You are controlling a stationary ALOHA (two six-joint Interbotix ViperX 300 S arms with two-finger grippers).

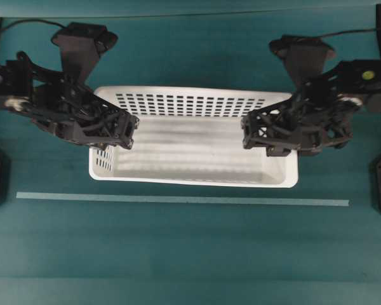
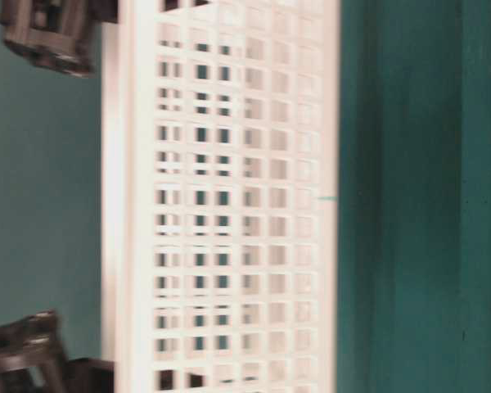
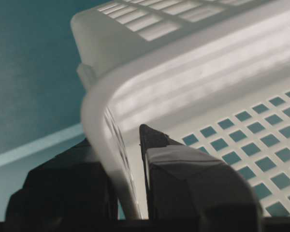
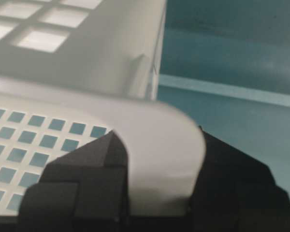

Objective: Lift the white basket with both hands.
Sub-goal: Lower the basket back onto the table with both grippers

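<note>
Over the teal worktop [image 1: 190, 254], the white basket [image 1: 197, 149] sits between both arms. Left tool [image 1: 117, 130] pinches its left end wall, one finger each side. Right tool [image 1: 257, 133] pinches the right rim likewise.

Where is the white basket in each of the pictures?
Overhead: white basket in the middle, between both arms.
Table-level: fills the middle from top to bottom, seen turned sideways.
Left wrist: upper right, its rim between the tool's fingers.
Right wrist: left and middle.
Shared landmark: the wall's small square holes.
</note>
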